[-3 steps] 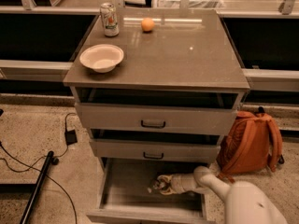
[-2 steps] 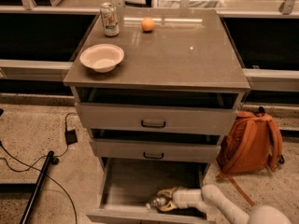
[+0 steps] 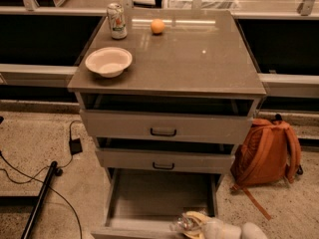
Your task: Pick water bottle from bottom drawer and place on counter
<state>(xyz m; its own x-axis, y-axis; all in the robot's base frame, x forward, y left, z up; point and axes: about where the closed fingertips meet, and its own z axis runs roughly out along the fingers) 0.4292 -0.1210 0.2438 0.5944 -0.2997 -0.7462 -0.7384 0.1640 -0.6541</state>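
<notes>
The bottom drawer (image 3: 159, 193) stands pulled out, its plain grey floor bare. At its front edge, low in the camera view, my gripper (image 3: 193, 222) is shut on the water bottle (image 3: 180, 225), whose clear crinkled body shows just left of the yellowish fingers (image 3: 199, 218). The white arm (image 3: 227, 230) comes in from the lower right. The bottle's cap and label are hidden. The counter (image 3: 189, 59) is the glossy grey-brown top above the drawers.
On the counter's left side sit a white bowl (image 3: 108, 61), a printed drink can (image 3: 117, 20) and an orange (image 3: 157, 26). An orange backpack (image 3: 266, 151) leans beside the cabinet on the right. Cables and a black adapter (image 3: 75, 146) and a dark pole (image 3: 42, 195) lie on the floor at left.
The gripper and the bottle have moved together from the middle of the drawer floor to its front edge, lower in the view. The arm has drawn back with them.
</notes>
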